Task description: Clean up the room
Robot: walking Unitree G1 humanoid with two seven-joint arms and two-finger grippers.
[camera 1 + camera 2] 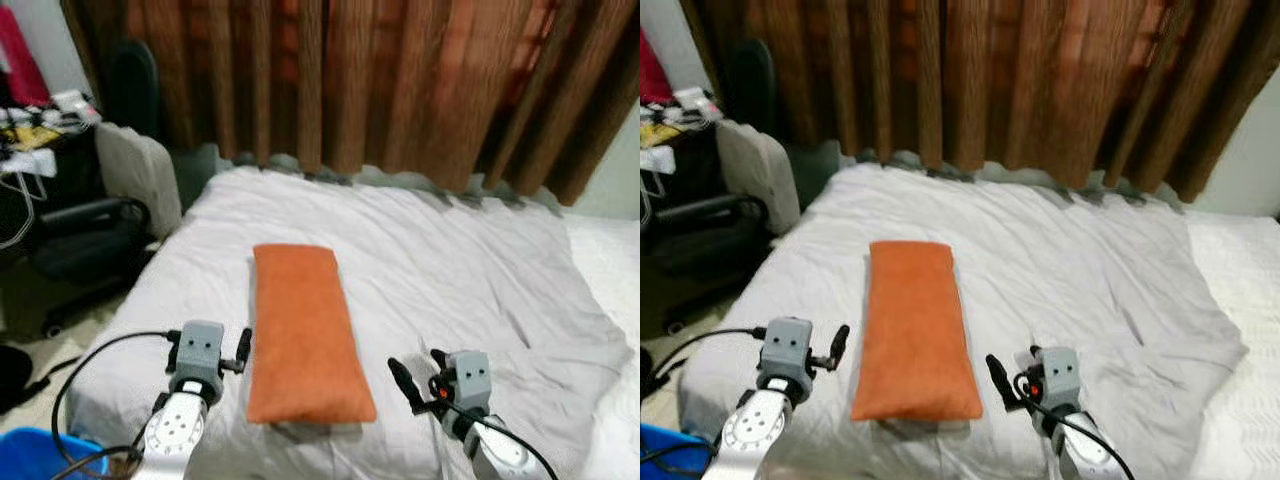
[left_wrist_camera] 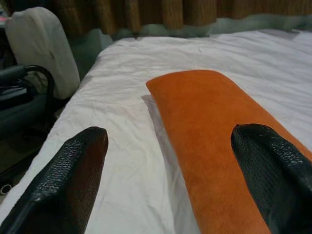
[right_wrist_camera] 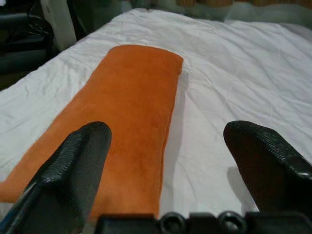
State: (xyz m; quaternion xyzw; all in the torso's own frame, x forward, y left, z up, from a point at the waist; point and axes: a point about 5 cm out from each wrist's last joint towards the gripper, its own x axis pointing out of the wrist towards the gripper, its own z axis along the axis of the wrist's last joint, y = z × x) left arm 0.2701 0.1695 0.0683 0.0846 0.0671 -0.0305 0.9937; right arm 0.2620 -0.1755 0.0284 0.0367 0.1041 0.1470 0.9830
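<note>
Left tool (image 1: 222, 352) is up over the near edge of the bed, its two black fingers (image 2: 68, 180) spread wide with nothing between them. Right tool (image 1: 422, 378) hovers level with it, fingers equally wide apart and empty.

Lying between the two tools, and running on ahead of them, is the orange pillow (image 1: 302, 331). It is a long, narrow cushion, flat on the bedding, with its long axis pointing straight away from the tools toward the curtains; one short end sits near the bed's front edge, about level with the tools. The left tool is just beside its left long side, apart from it. The right tool stands a bit farther off the other side.

Under everything is a bed (image 1: 460, 270) covered with a rumpled white sheet. Beyond its far end, brown pleated curtains (image 1: 350, 80) hang across the wall. Out past the left tool stands a black office chair (image 1: 85, 235), a pale cushion-like bundle (image 1: 135, 170) leaning behind it, and a cluttered surface farther back. A blue bin (image 1: 40, 455) sits on the floor below the left arm. No readable writing anywhere.
</note>
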